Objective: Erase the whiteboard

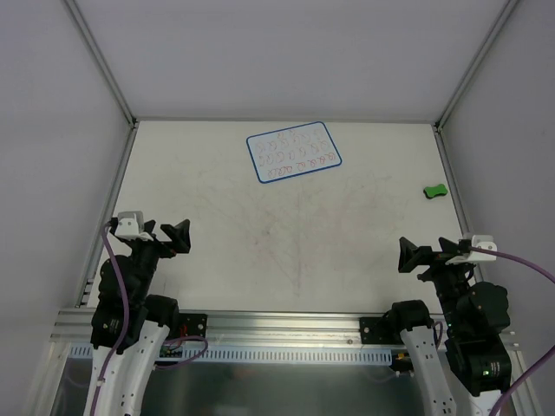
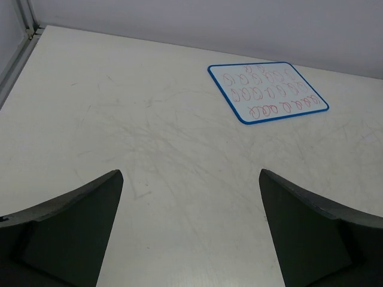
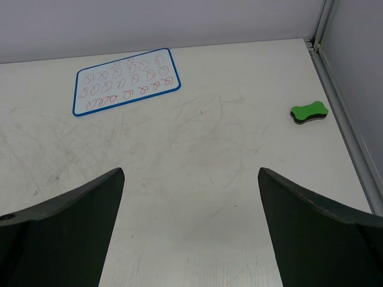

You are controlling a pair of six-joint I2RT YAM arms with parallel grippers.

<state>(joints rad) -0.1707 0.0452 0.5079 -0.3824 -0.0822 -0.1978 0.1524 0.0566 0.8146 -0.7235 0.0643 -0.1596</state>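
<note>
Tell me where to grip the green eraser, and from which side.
Grip the green eraser at its narrow waist, between the two lobes, coming straight down with the open right tool. It lies flat on the table with nothing touching it, so its sides are free, and the waist likely keeps it from slipping.

One bench [image 1: 364,251] carries two loose things: one whiteboard [image 1: 293,152] and one green bone-shaped eraser [image 1: 434,191]. The whiteboard bears small looped scribbles [image 3: 125,81] in a few short rows, the loops too small and crowded to count with certainty. Two arms stand at the near edge, the left arm [image 1: 121,295] and the right arm [image 1: 473,334], and each ends in one hand, the left hand [image 2: 190,179] and the right hand [image 3: 190,176] — so two hands, each with two fingers [image 2: 72,233] — four fingers in all.
</note>
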